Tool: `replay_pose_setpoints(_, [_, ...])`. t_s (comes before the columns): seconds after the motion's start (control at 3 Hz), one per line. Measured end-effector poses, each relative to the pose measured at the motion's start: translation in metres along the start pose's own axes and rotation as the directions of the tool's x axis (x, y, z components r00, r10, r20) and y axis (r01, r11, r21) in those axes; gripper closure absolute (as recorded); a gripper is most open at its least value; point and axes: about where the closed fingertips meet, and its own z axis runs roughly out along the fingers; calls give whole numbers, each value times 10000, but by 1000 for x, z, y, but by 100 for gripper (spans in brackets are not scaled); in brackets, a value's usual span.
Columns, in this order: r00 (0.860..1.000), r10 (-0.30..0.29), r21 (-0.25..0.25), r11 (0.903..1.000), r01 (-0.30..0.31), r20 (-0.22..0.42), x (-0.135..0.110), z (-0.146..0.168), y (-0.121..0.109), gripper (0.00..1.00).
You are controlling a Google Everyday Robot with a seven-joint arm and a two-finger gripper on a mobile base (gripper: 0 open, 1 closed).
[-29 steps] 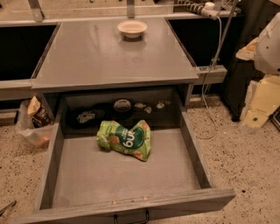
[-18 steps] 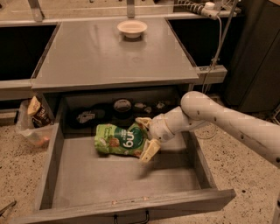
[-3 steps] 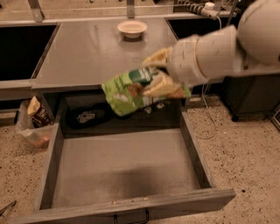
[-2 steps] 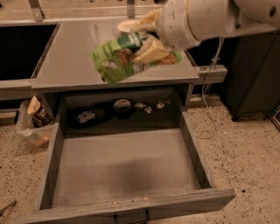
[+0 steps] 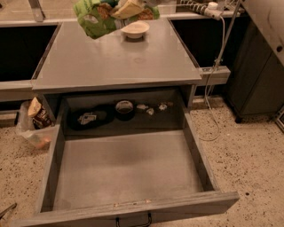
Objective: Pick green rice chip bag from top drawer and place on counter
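The top drawer (image 5: 126,166) stands pulled wide open toward the viewer, its dark front handle (image 5: 132,220) at the lower edge and its flat grey floor bare across the front and middle. At the drawer's far end, in the shadow under the tabletop, lie a flat dark object (image 5: 88,119), a round dark container (image 5: 125,109) and a few small pale pieces (image 5: 151,109). To the left, on the speckled floor (image 5: 250,155), a clear bin (image 5: 33,133) holds a brown-and-yellow snack bag (image 5: 37,114). Above the drawer stretches the counter (image 5: 106,62), smooth grey metal, with a small pale bowl (image 5: 135,29) resting near its far edge. Just beside that bowl, raised off the surface at the very top of the view, hangs the green rice chip bag (image 5: 93,18), crumpled and tilted. The gripper (image 5: 127,7) is up there with it over the far part of the counter, its tan fingers (image 5: 129,6) clamped on the bag's upper right side. To the right, a white power strip (image 5: 205,8) trails a cable (image 5: 218,57) down past a dark cabinet (image 5: 262,71).
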Motion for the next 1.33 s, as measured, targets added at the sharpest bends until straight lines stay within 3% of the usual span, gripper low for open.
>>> replay_pose_setpoints(0.33, [10000, 9, -4, 10000, -9, -14, 1, 0, 0, 100])
replay_pose_setpoints(0.67, [9999, 143, 68, 9999, -143, -41, 18, 14, 0, 100])
replay_pose_setpoints(1.33, [9929, 1183, 419, 9920, -1188, 132, 85, 102, 13, 100])
